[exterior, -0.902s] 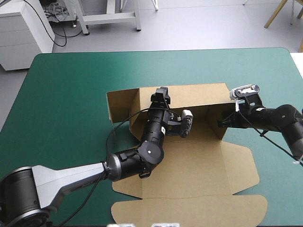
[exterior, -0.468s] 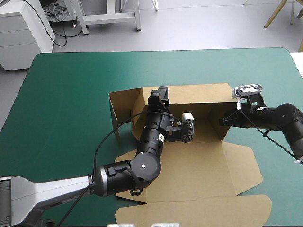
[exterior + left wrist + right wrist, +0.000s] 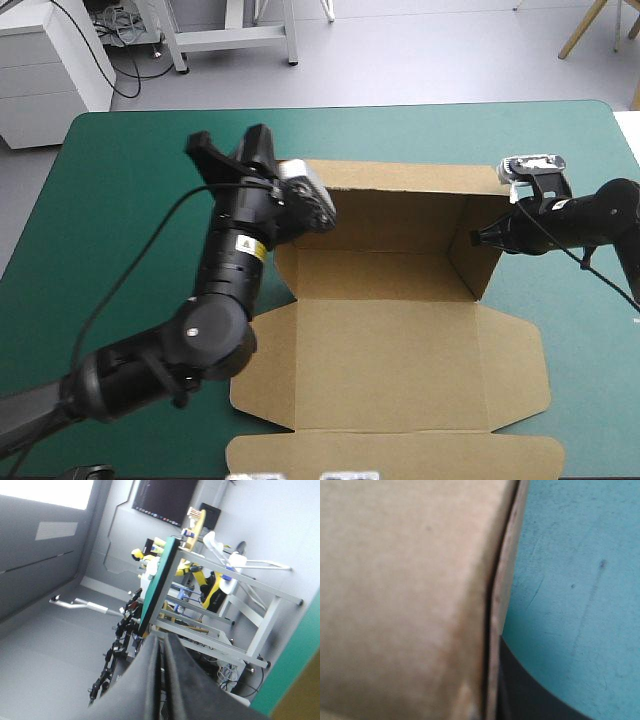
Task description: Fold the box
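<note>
- The brown box (image 3: 390,340) lies open at the middle of the counter (image 3: 130,200), a little right of centre in the high view.
- Its back wall (image 3: 400,205) stands upright across the upper middle of the frame. Its right wall (image 3: 472,258) stands upright at the right end of that.
- The floor of the box lies flat between these two walls. The lid (image 3: 390,385) lies flat toward the lower edge of the frame, with a rounded flap at its right side and a long flap along its bottom.
- The right pincer (image 3: 477,237) comes in from the right of the high view and is clenched on the upper edge of the right wall.
- In the right wrist view the board's thin edge runs up the middle of the frame. One black finger (image 3: 535,690) lies just beside it on the teal-green side at the lower right. The other finger is hidden behind the brown board.
- The left pincer (image 3: 161,640) is clenched on nothing, its two black fingers meeting in a pointed arch at the lower middle of its wrist view.
- It is up off the counter and looks level into the room, touching nothing. A strip of teal-green cover and a sliver of brown board sit in the lower right corner of that view.
- In the high view the left arm stands at the upper left, beside the left end of the back wall.
</note>
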